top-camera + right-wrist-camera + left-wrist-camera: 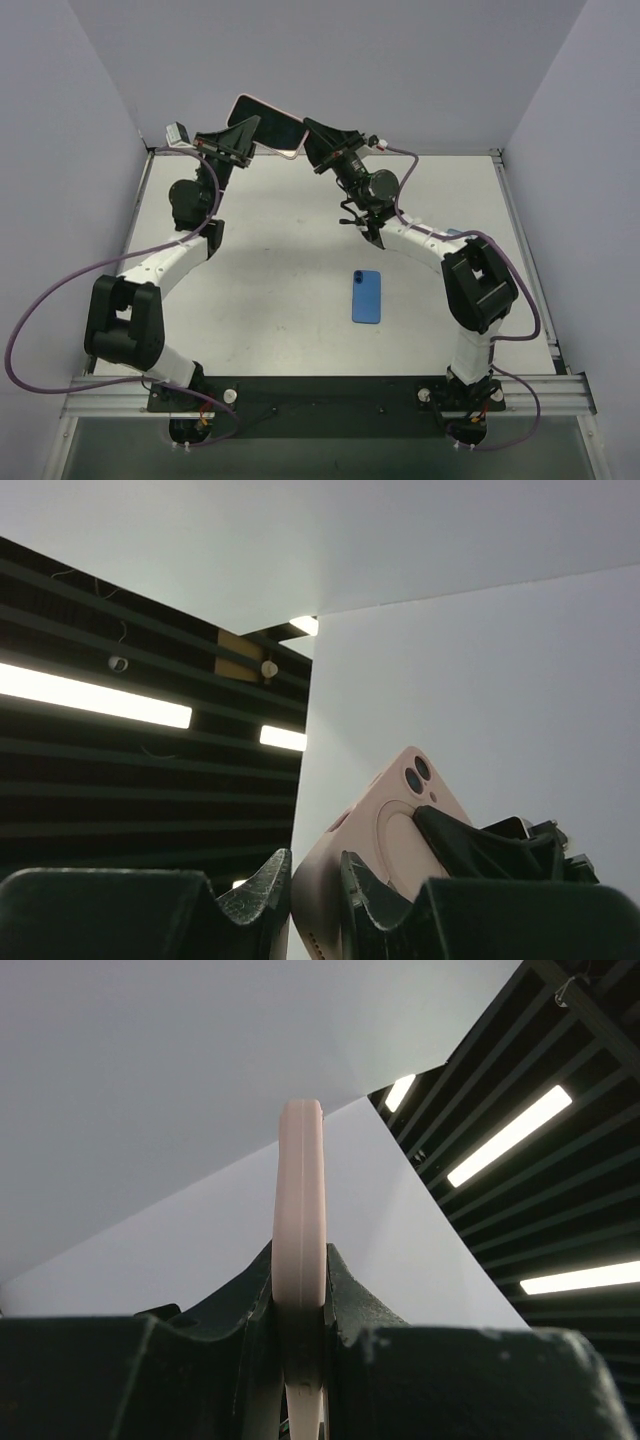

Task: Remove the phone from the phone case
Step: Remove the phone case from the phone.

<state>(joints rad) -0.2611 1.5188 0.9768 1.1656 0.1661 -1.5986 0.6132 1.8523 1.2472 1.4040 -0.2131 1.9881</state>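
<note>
Two grippers clamp one pink phone case (272,122) held aloft — left gripper (243,138) on its left end, right gripper (310,142) on its right. Blue phone (366,296) lies flat on the counter (270,300), well apart from both. Left wrist: case edge-on; right wrist: its camera cutout (416,774).

White table (280,290) at centre, enclosed by 3 pale lavender wall panels (400,70) at top, left and right; wrist views show dark slatted ceiling (570,1210) with bright strip lights (510,1135).
</note>
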